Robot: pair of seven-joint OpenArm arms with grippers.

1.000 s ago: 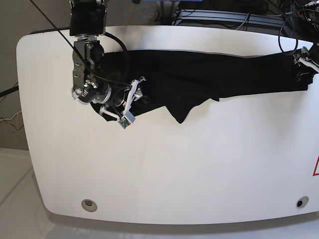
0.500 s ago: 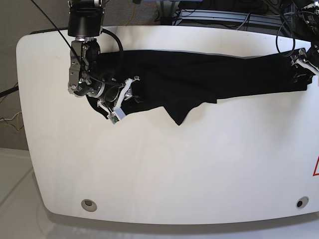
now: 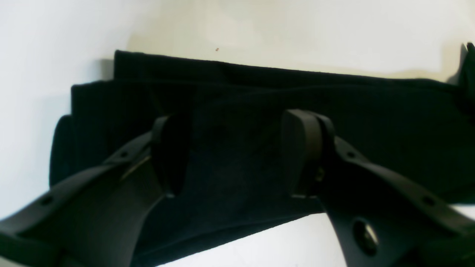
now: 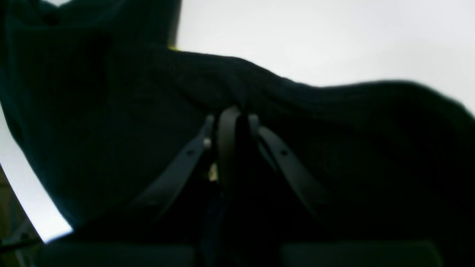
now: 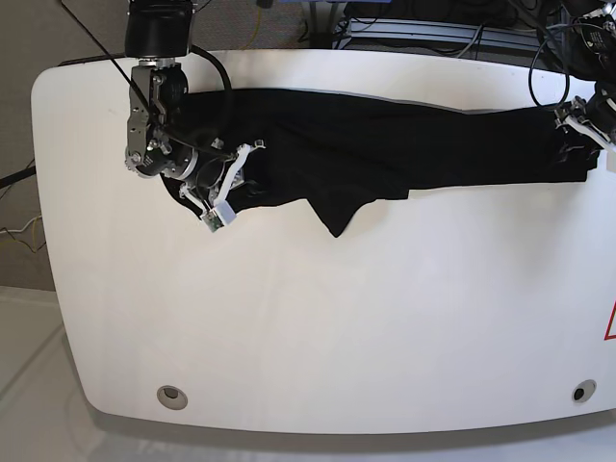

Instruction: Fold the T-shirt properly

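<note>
While the right gripper (image 4: 233, 122) has its fingers (image 4: 226, 137) pressed together on a ridge of the T-shirt (image 5: 385, 144), the step in hand looks like taking hold of both ends before a fold. To do it well, I think this pinch must catch all the layers of the ridge and not only the top one; otherwise the cloth may slip out when it is lifted. In the right wrist view the fabric rises like a soft hill over the fingertips, dark and a little fuzzy, with fine ribs on its surface.

The left gripper (image 3: 237, 163) is different. Its fingers (image 3: 300, 148) stand apart over a band of cloth, and I cannot tell if they touch it. The pads are flat, matte and black. Before any pull, this gripper should probably close on the stacked edge, so that both ends go up together and the shirt does not twist.

Farther off in the left wrist view, the cloth lies in neat stepped layers with straight edges on the table (image 5: 318, 327), which is white, smooth and slightly shiny.

Seen from the base camera, the T-shirt stretches as a long narrow strip across the far part of the table, from one arm to the other. One loose corner hangs toward the near side like a point; it should be tucked in.
</note>
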